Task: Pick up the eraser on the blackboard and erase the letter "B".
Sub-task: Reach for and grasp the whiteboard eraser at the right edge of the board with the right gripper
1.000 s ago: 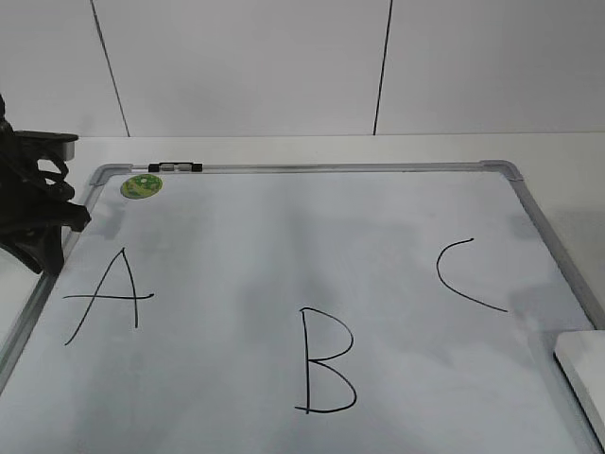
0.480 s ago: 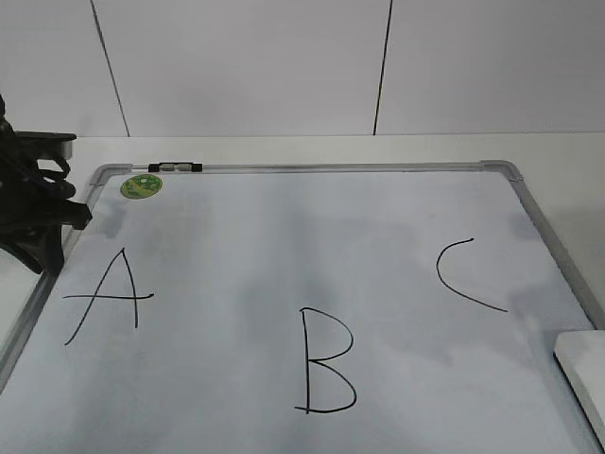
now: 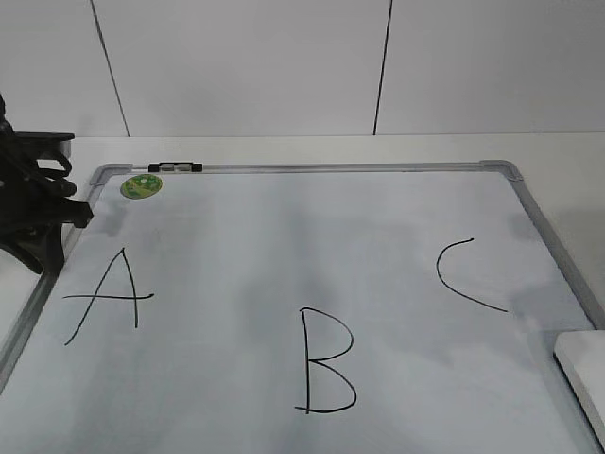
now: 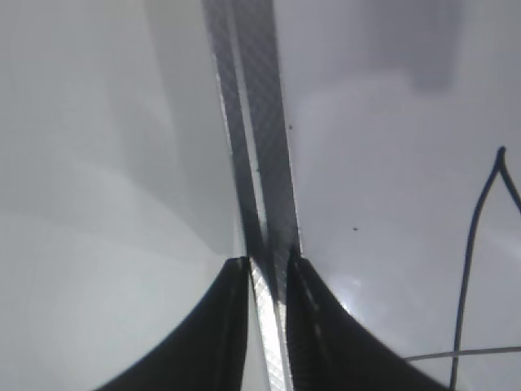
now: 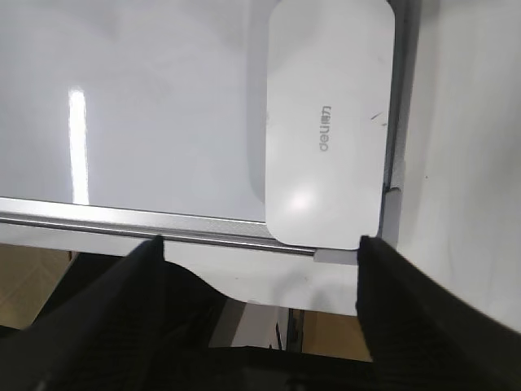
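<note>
Black marker strokes of the letter "B" (image 3: 326,360) stand whole on the blackboard (image 3: 284,236), in its near middle, between the "A" (image 3: 107,295) and the "C" (image 3: 466,274), so no erasing has been done. The eraser (image 5: 328,122) lies flat in the board's near right corner, tucked against the frame, and only its edge shows at the right border of the exterior view (image 3: 581,374); nothing touches it, so the pick-up is not yet done either.

Above that corner hangs the right gripper (image 5: 260,244), its jaws spread wide and empty, one dark finger at each side of the wrist view, the eraser ahead of the gap rather than between them. It looks placed for a descent onto the eraser.

At the far left, the left gripper (image 4: 267,262) has its jaws narrow, closed to either side of the board's metal frame rail (image 4: 252,147), seemingly steadying the board on the desk (image 3: 312,149).

By my reading the task is at its start: grasp, carry to the middle, and wipe all remain
</note>
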Action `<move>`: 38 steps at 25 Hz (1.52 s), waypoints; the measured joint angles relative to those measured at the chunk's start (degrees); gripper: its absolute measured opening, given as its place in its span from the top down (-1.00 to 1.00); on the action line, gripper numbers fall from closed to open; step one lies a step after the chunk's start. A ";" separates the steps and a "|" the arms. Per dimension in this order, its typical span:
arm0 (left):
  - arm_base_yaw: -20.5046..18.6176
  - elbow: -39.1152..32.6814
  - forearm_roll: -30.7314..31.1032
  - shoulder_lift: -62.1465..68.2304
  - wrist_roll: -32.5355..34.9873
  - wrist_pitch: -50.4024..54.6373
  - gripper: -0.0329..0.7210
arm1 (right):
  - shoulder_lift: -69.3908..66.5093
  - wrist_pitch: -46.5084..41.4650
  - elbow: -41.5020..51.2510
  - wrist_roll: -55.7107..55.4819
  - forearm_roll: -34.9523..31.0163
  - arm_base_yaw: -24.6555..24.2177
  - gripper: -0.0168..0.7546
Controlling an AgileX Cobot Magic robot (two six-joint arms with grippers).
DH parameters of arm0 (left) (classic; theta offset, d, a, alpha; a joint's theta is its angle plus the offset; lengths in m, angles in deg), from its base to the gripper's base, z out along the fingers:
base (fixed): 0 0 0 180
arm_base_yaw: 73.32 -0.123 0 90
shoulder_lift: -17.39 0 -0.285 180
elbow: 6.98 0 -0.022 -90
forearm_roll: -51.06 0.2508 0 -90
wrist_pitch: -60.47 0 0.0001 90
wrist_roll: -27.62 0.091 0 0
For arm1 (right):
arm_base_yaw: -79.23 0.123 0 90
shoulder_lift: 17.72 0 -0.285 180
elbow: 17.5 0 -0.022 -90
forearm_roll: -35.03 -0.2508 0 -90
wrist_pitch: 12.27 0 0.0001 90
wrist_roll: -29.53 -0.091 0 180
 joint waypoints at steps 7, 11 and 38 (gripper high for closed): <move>0.00 0.56 -0.24 1.03 -0.14 0.89 0.59 | 0.00 0.00 0.00 0.00 0.00 0.00 -0.56; 0.00 0.56 -0.35 1.03 -0.14 0.89 0.59 | 0.00 -0.14 0.00 0.00 0.00 0.00 -0.56; -0.11 0.69 -0.82 1.03 -1.99 1.12 0.86 | -8.22 -0.27 0.00 -7.02 4.31 0.00 -0.70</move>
